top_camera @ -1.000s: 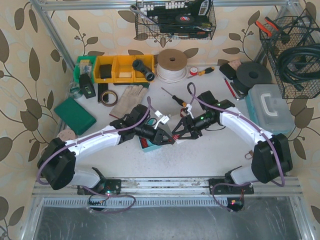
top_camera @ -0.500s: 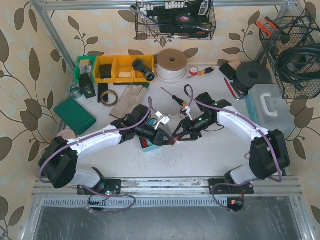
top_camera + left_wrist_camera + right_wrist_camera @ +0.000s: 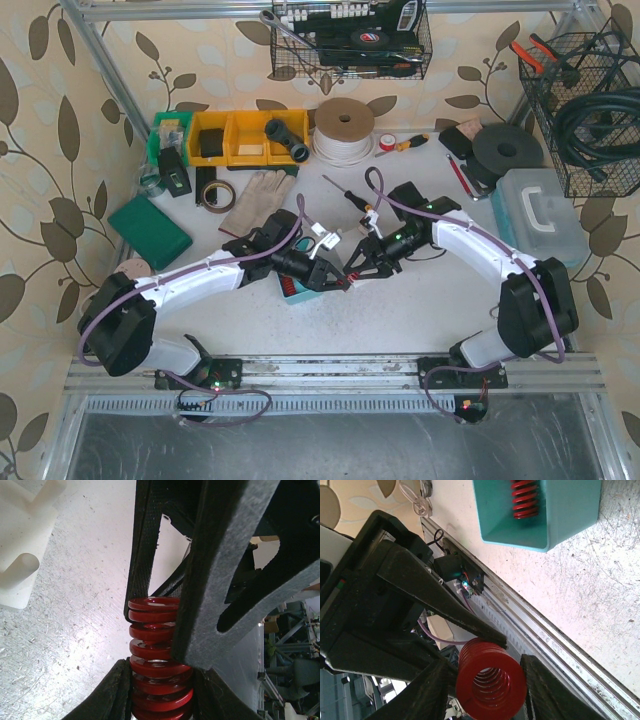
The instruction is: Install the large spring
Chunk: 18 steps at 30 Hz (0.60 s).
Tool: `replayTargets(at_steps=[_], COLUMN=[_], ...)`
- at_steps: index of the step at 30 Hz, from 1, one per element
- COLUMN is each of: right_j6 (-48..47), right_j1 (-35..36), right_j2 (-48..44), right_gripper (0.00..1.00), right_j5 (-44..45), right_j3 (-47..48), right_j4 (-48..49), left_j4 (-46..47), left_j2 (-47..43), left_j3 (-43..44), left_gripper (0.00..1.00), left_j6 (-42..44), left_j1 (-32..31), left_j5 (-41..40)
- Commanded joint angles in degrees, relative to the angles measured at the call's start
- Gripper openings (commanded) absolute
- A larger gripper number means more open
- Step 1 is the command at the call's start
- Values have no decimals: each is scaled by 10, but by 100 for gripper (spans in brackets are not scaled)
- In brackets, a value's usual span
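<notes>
The large spring (image 3: pixel 155 630) is pinched by the left gripper (image 3: pixel 161 672), mid-table, just right of the teal bin (image 3: pixel 560 530). Only the right wrist view shows the spring end-on between the fingers of the right gripper (image 3: pixel 485 666). Whether they already press it I cannot tell. From above it is nearly hidden.

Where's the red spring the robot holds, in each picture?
Top view: spring in the middle of the picture.
Left wrist: spring at bottom centre, seen sideways.
Right wrist: spring at bottom centre, seen end-on.
Shared landmark: blue-green box, just left of it from above, upper right for right wrist; missing from left wrist.
</notes>
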Motion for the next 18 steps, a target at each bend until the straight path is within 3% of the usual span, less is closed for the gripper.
replayTargets(at_steps=[1,9,18], right_j6=[-6,-6,-5], right_j1=[3,3,3], right_j2=[12,12,13], right_gripper=[40,36,0], right_j5=[-2,-4,-1], right_j3=[17,15,14], right_j4=[-2,1,6], left_j4=[15,14,10], left_j2=[-2,0,-4], left_j3=[32,32,31], left_gripper=[0,0,0], left_j6=[10,10,11], left_j1=[-7,-7,-7], left_j5=[22,21,16])
